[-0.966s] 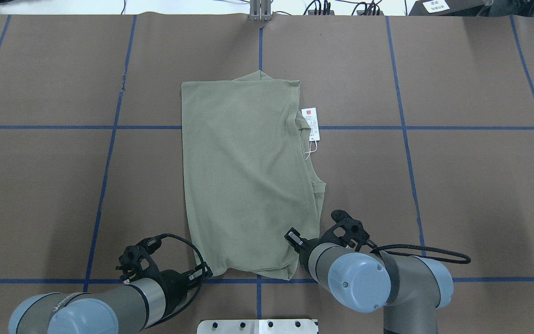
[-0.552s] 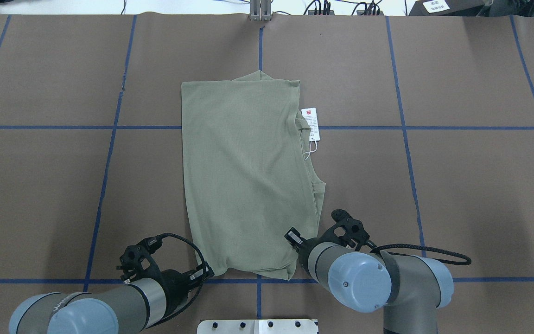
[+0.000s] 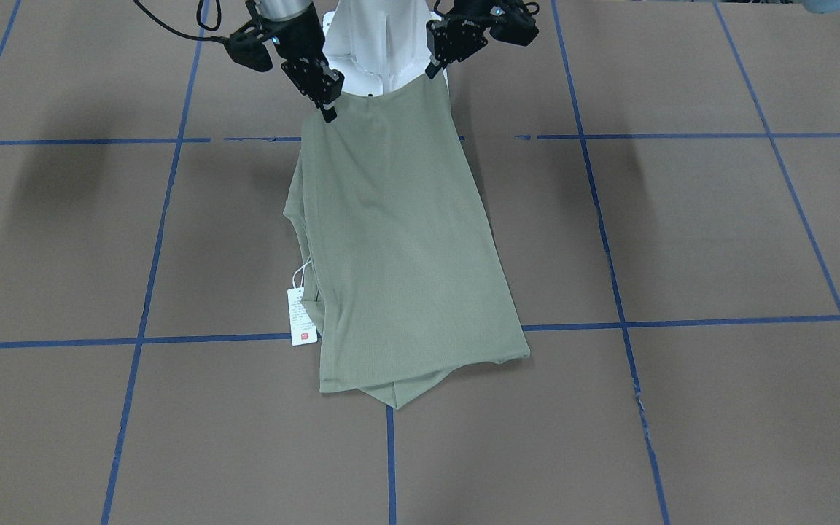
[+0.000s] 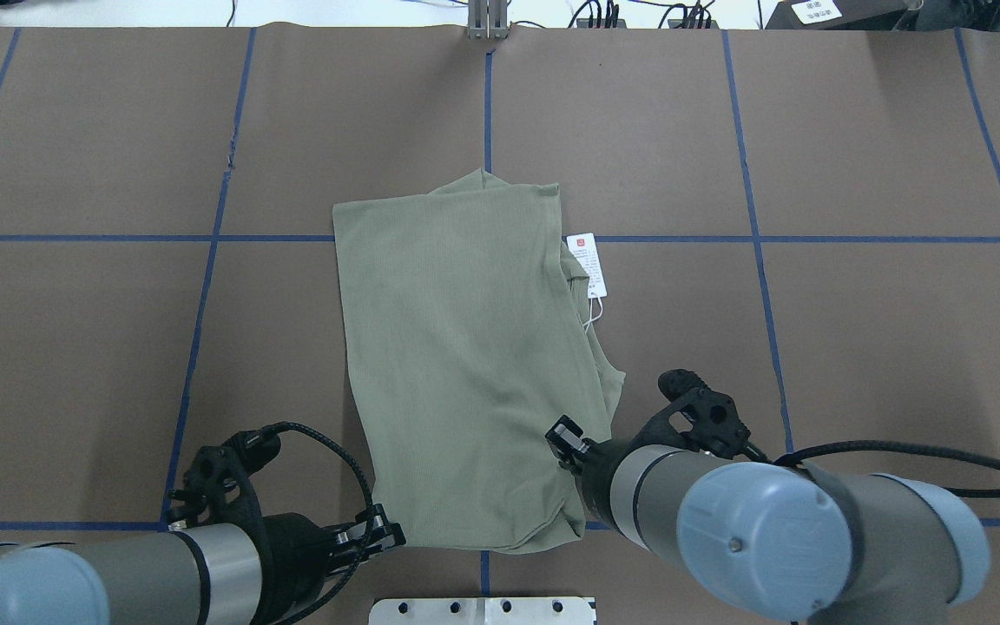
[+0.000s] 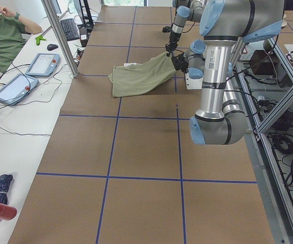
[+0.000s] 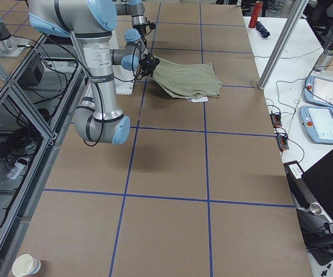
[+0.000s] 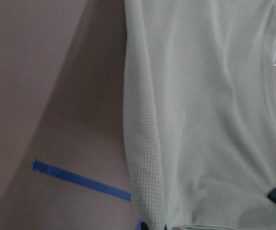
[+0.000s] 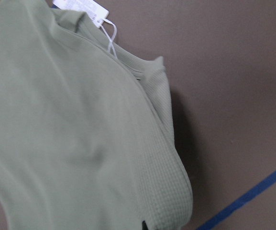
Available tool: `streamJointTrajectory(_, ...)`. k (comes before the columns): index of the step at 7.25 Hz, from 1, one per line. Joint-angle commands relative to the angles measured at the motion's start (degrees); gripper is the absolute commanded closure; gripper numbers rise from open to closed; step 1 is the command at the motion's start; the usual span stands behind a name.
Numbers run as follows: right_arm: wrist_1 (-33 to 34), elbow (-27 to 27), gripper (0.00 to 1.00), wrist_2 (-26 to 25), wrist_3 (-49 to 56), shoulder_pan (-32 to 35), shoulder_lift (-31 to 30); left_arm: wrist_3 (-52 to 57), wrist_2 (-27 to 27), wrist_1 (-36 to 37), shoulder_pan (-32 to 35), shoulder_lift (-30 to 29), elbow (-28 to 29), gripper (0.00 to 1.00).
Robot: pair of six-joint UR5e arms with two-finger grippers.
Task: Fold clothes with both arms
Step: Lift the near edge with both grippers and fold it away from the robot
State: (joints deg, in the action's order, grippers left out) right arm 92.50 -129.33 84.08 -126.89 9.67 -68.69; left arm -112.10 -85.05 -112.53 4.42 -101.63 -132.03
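The clothes are one pale green knit shirt [image 4: 465, 365], folded lengthwise into a long strip in the middle of the brown table. Its far end lies on the table while its near hem hangs raised [image 5: 141, 76]. My left gripper [image 4: 383, 534] is shut on the near left corner, and it shows on the right in the front-facing view [image 3: 433, 69]. My right gripper [image 3: 327, 109] is shut on the other near corner. A white hang tag [image 4: 588, 265] with a red mark lies beside the shirt's right edge. Both wrist views show the green knit [image 7: 209, 120] [image 8: 56, 134] with bare table beside it.
The white pedestal base [image 4: 483, 610] sits just behind the raised hem. Blue tape lines [image 4: 760, 239] grid the brown table cover. A metal post [image 4: 488, 22] stands at the far edge. A person [image 5: 1, 35] sits at a side table with tablets [image 5: 42, 63]. A paper cup [image 6: 27, 265] stands near one corner.
Both arms have drawn back toward the base and lifted the near hem. The shirt's far end and its tag have slid toward the robot.
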Motion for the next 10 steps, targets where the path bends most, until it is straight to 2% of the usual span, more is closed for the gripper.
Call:
streamJointTrajectory(1,13.71,-5.68,1.00,3.80,0.15,1.22,6.95,1.78,-6.69,9.42,3.99,-2.32,-7.46,1.00)
streamJointTrajectory(2,13.50,-1.58,1.00,3.64,1.54,2.45,7.34,8.06,-6.63,9.43,5.23,-3.65,-4.76,1.00)
streamJointTrajectory(6,-2.65,19.86,1.00,3.90,13.22,11.93,9.71,23.64,-7.15,8.47,17.70,-10.77,13.95,1.00)
streamJointTrajectory(8,-6.53,33.29,1.00,5.65,16.30,15.62,17.41,27.45,-7.15,3.83,21.14,-11.30,20.90,1.00)
streamJointTrajectory(10,-13.71,43.41,1.00,7.06,18.24,18.09,20.69,30.79,-7.15,1.44,23.95,-13.93,27.84,1.00)
